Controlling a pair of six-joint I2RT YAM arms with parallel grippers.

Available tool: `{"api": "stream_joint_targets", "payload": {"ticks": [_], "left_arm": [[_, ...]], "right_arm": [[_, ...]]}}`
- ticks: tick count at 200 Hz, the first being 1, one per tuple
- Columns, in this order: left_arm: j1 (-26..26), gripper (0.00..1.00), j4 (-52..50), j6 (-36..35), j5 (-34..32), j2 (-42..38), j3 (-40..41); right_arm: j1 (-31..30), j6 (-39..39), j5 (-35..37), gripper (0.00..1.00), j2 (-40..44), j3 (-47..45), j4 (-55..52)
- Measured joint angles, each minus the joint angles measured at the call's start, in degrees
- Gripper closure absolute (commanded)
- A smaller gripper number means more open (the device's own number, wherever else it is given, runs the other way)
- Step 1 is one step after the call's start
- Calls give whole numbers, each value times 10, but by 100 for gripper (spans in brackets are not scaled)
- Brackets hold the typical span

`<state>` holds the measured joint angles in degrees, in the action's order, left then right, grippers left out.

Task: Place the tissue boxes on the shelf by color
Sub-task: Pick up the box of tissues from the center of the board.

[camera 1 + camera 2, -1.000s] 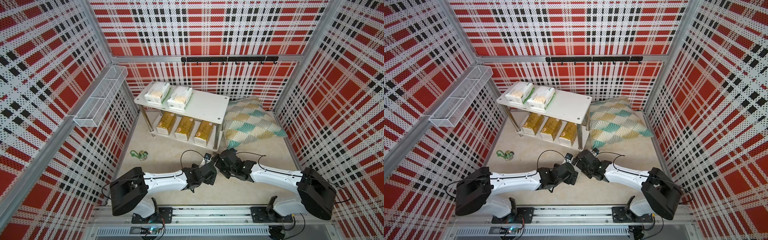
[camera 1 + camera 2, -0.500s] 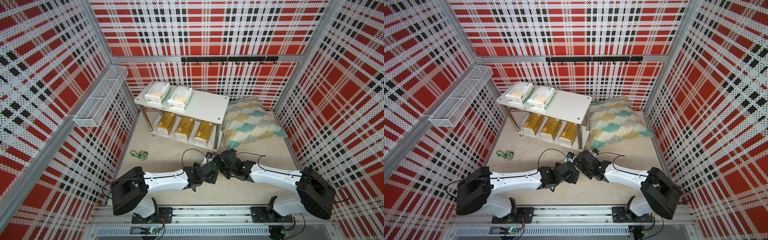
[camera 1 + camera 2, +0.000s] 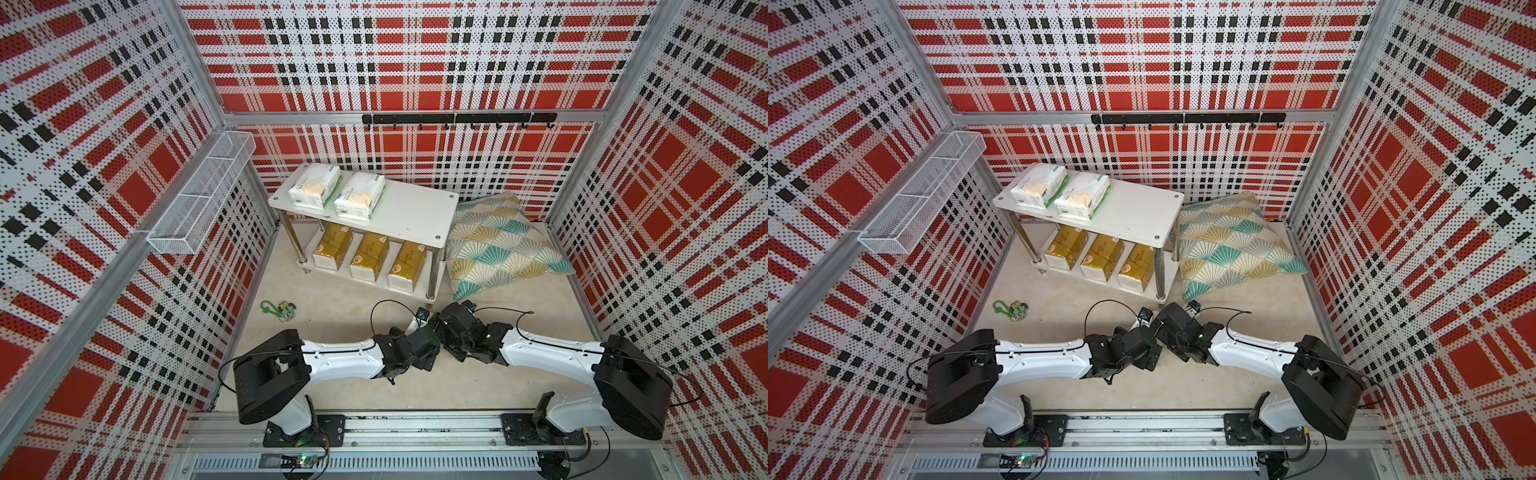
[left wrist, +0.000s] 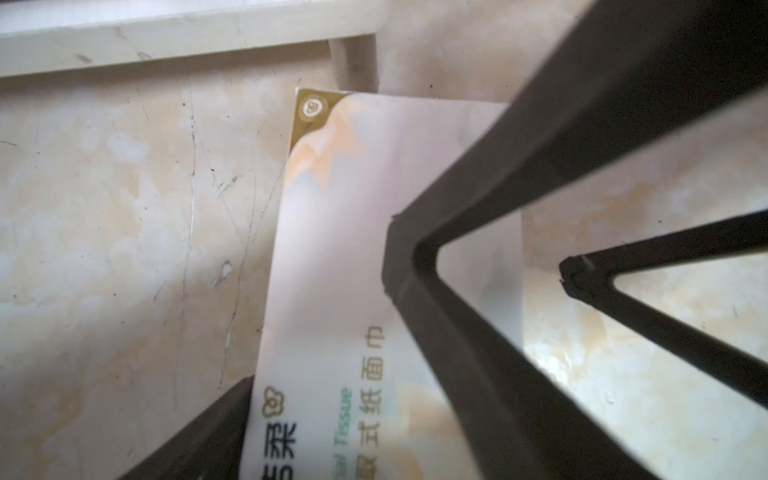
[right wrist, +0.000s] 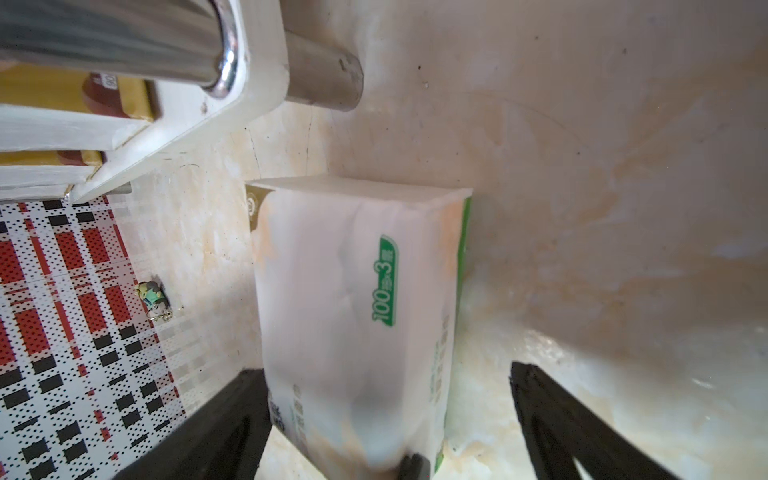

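Note:
The shelf (image 3: 415, 208) carries two white tissue boxes (image 3: 314, 190) (image 3: 359, 200) on its top board and three gold ones (image 3: 332, 245) (image 3: 370, 255) (image 3: 407, 264) below. A third white pack (image 5: 353, 311) (image 4: 353, 249) stands on the floor by the shelf's front right leg, under both wrists in both top views. My left gripper (image 4: 374, 415) (image 3: 430, 332) is open wide around the pack. My right gripper (image 5: 382, 370) (image 3: 442, 328) is open too: one finger (image 5: 232, 415) touches the pack, the other (image 5: 552, 415) stands clear.
A teal-and-gold pillow (image 3: 498, 245) leans against the shelf's right side. A green keychain (image 3: 276, 309) lies on the floor to the left. A white wire basket (image 3: 199, 199) hangs on the left wall and a black hook rail (image 3: 457, 119) on the back wall.
Both arms stay low by the shelf's leg, with only slight shifts of the wrists. The jaws look as wide as before.

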<state>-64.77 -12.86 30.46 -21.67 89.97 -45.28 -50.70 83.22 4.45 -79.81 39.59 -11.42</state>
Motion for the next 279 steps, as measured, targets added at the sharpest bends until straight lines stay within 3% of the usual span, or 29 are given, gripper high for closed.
{"api": "stream_joint_targets", "payload": {"ticks": [40,56,104,159,212,279], "left_arm": [[-10,0,24,-1,-2,19,-2],[-14,7,37,-2,-2,24,-2],[-21,13,39,0,-5,27,-2],[-35,15,13,26,-34,21,0],[-58,18,-48,2,-3,-63,9],[-58,21,-169,5,-3,-217,-13]], "right_arm": [[7,-19,19,0,15,0,-38],[11,-28,26,0,23,0,-53],[19,-47,55,0,52,2,-71],[22,-71,111,0,77,35,-71],[26,-100,149,0,141,68,-51],[53,-121,192,0,209,44,-109]]}}
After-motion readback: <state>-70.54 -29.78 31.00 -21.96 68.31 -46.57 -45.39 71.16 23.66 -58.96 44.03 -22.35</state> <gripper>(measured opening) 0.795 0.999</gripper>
